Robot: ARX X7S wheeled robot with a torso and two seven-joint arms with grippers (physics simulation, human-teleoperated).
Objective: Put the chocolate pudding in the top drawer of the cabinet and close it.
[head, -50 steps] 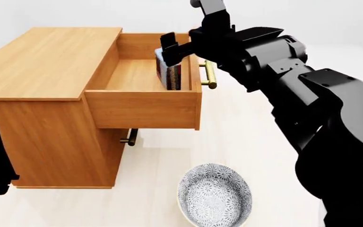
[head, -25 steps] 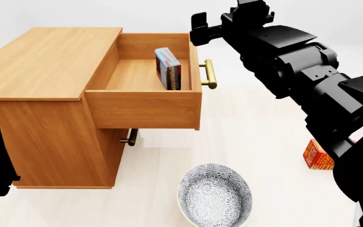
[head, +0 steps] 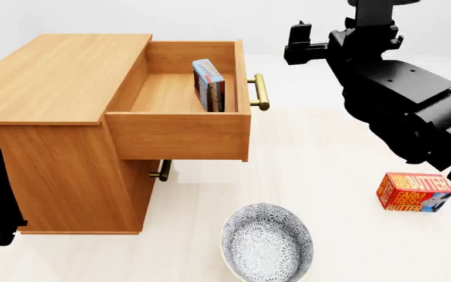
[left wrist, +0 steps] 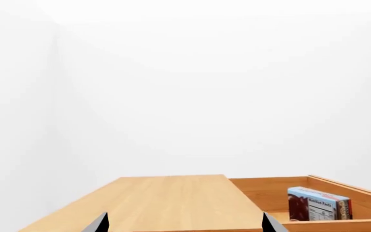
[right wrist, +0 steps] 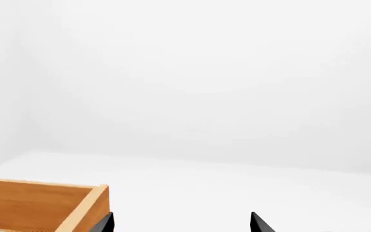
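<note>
The chocolate pudding (head: 209,84) stands on edge inside the open top drawer (head: 180,135), leaning against the drawer's right wall, its long axis running near to far. Nothing of mine touches it. The drawer juts out to the right of the cabinet (head: 53,82), and its brass bar handle (head: 259,91) faces right across the pale floor.

My right gripper (head: 298,42) hangs up and to the right of that handle, fingers apart and empty, nearer to it than my left. My left gripper (left wrist: 182,224) sits low at the near left, beside the cabinet; only two spread fingertips show, so I think it is open.

To close the drawer, I judge a leftward push on the handle is needed. A patterned bowl (head: 266,242) and a butter box (head: 413,192) lie nearer on the floor.
</note>
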